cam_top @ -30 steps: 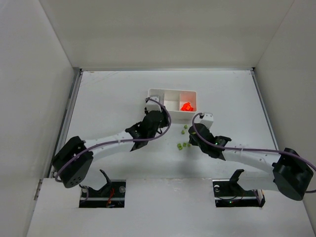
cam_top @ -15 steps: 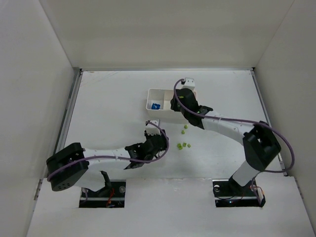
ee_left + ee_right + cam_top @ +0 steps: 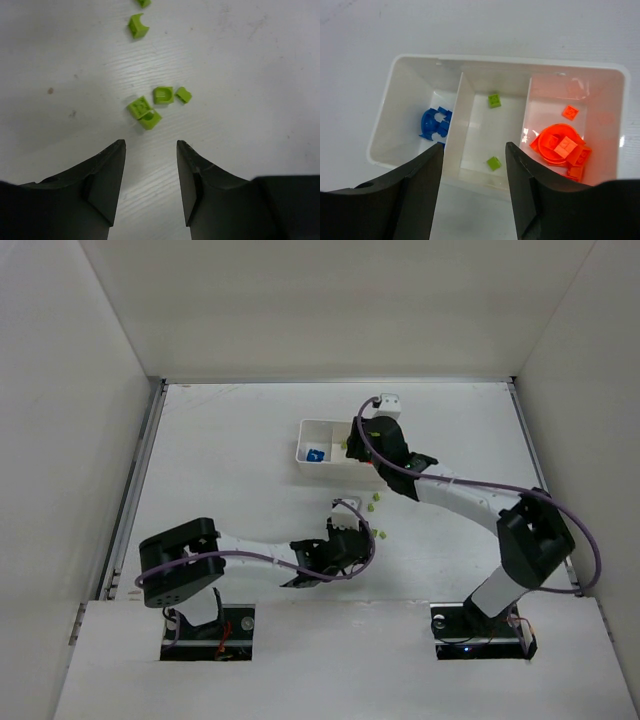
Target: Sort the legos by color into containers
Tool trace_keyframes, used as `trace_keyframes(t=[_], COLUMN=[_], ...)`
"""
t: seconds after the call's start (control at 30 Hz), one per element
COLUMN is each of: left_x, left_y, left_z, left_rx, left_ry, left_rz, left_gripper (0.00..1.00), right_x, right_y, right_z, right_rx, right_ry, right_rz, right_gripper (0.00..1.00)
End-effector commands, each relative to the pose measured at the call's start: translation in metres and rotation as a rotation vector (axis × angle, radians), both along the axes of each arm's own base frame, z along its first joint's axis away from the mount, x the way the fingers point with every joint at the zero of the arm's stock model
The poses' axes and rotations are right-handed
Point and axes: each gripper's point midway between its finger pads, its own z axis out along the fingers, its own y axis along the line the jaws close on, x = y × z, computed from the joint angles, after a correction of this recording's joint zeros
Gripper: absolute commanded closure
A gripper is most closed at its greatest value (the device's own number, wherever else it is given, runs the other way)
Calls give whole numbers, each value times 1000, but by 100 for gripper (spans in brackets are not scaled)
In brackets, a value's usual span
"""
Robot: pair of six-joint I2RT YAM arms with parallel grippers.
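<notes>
Your R pincer (image 3: 474, 150) has just opened about halfway over the tray (image 3: 510, 59). Half a sec ago it hung there narrower, and a sec ago it was down by the loose greens. Nothing sits between its fingers now. Two green bricks (image 3: 494, 100) lie in the middle cell, one at 12 o'clock and one at 6 o'clock of it, so I'd judge a green was just dropped there. Blue pieces (image 3: 432, 125) are in the cell at 9 o'clock, and the orange pile (image 3: 560, 145) is in the cell at 3 o'clock. No colour mixing that I can see.

Your L pincer (image 3: 150, 146) has swapped jobs w/ it. A sec ago it was up at the tray; now it's low over the table (image 3: 250, 60), roughly half open, holding nothing. A small green clump (image 3: 152, 107) lies at 12 o'clock just ahead of its tips, not touching. Two greens sit further out, also approx. 12.

In the top view only greens look left on the table, at approx. 5 o'clock from the tray. Your likely next move is to close L on one piece of the clump. They're bunched, so you may shove the neighbours.
</notes>
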Motion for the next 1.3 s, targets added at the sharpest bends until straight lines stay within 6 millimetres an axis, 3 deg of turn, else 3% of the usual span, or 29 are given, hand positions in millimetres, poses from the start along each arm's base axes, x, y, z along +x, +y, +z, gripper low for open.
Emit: trace_keyframes(t=[0.0,0.13,0.43,0.63,0.77,0.9,0.97,1.07,1.27], left_x=[-4,-1,15,22,25,28,28,25,38], left_y=[-24,-32,-18,-31,-25,-14,-12,-10,-1], left_z=[5,-10,-23,-30,-33,-37,-38,-27,45], left_rx=[-48,-10,87,93,115,157,173,159,23], left_ry=[36,67,45,64,58,53,53,40,-42], left_rz=[1,33,135,116,128,142,137,126,116], left_gripper=[58,60,63,60,68,69,76,84,87], right_x=[-11,-37,-80,-103,-118,-126,-129,-136,-157], right_y=[-15,-37,-76,-88,-99,-101,-98,-99,-96], right_z=[33,25,7,-24,-50,-54,-56,-63,-90], right_rx=[63,89,182,196,202,227,226,216,197], right_ry=[-92,-76,-40,21,64,71,81,105,193], right_rz=[-43,-69,-94,-111,-133,-135,-127,-131,-126], right_gripper=[42,42,43,42,42,42,42,42,47])
